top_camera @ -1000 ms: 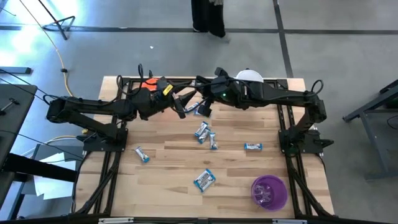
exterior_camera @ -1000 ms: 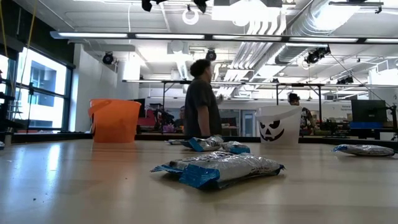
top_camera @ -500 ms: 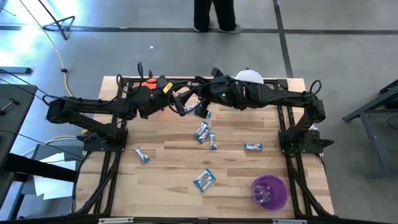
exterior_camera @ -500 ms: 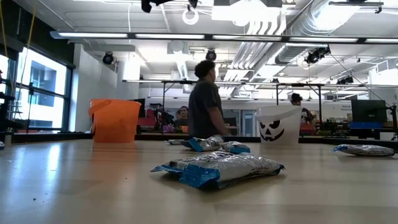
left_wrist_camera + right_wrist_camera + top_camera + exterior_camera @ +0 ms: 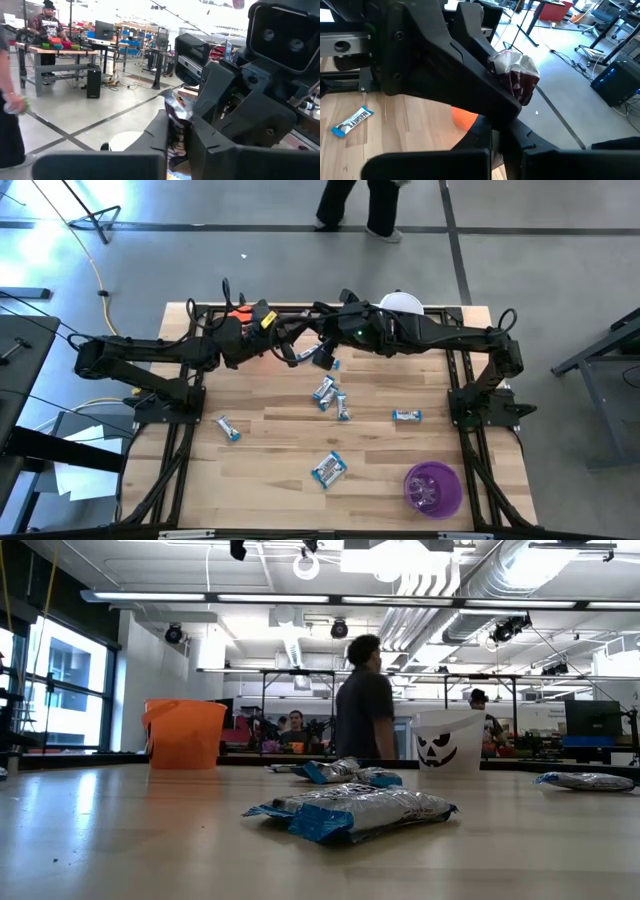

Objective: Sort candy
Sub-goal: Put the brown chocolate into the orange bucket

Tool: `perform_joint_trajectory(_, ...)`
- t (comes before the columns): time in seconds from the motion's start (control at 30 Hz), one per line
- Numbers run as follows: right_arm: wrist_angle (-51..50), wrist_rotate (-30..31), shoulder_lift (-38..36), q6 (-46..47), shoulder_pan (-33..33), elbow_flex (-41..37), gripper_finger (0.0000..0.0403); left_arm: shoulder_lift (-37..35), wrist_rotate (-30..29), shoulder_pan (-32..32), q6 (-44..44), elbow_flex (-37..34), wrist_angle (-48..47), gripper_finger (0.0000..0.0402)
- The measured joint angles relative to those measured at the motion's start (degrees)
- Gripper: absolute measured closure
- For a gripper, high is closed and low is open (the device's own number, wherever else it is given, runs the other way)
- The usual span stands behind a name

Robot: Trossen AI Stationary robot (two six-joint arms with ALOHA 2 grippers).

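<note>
My left gripper [image 5: 292, 353] and my right gripper [image 5: 318, 352] meet tip to tip above the far middle of the table. The left gripper [image 5: 177, 117] is shut on a dark-red-and-silver wrapped candy [image 5: 516, 75]. My right gripper [image 5: 496, 131] has its fingers close together just under the left fingers. A blue-and-white piece [image 5: 324, 362] shows below the right gripper's tip. More blue-and-white candy lies flat on the wood: a small cluster [image 5: 331, 397], single pieces [image 5: 407, 416] [image 5: 228, 428], and one near the front [image 5: 350, 810]. My left gripper pinches the dark-red candy between its two fingers, across the wrapper's middle [image 5: 177, 131]. The crinkled silver end [image 5: 175, 103] sticks out past the fingertips. The piece is lifted clear of the table. My right gripper: a left finger [image 5: 485, 75] hides its tips, so I cannot tell whether it touches the candy.
An orange cup [image 5: 185, 735] stands at the far left, mostly under the left arm. A white cup with a black face [image 5: 445, 745] is at the far right, a purple cup [image 5: 432, 488] at the near right. A person [image 5: 365, 705] walks behind the table.
Both grippers have stayed together above the far middle of the table, the held candy still between them. The candy on the table has not moved. The person behind the table has walked toward the right.
</note>
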Motion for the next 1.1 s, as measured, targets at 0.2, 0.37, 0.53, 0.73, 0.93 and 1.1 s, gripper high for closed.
perform_joint_trajectory(0.2, -0.3, -0.2, 0.0, 0.0, 0.0, 0.0, 0.0377, 0.0, -0.1, 0.0, 0.5, 0.0, -0.3, 0.0396)
perform_joint_trajectory(0.37, -0.5, -0.6, 0.0, -0.1, 0.0, 0.0, 0.0332, 0.0, -0.1, 0.0, 1.6, 0.0, -0.7, 0.0397)
perform_joint_trajectory(0.53, -0.5, -1.0, 0.0, -0.1, 0.1, 0.0, 0.0268, 0.0, -0.2, 0.1, 2.0, 0.0, -1.0, 0.0398)
perform_joint_trajectory(0.73, -0.3, -1.0, 0.0, 0.0, 0.1, 0.0, 0.0199, 0.0, -2.0, 0.2, 2.5, 0.0, -1.2, 0.0398)
perform_joint_trajectory(0.93, -1.8, 1.0, -0.5, 1.7, 0.1, 0.1, 0.0170, 0.2, -2.8, 2.6, 4.0, -0.1, -3.0, 0.0398)
perform_joint_trajectory(1.1, -4.6, 3.7, -1.5, 1.9, 0.0, 0.1, 0.0170, 0.1, -4.5, 6.1, 4.2, -0.1, -6.2, 0.0398)
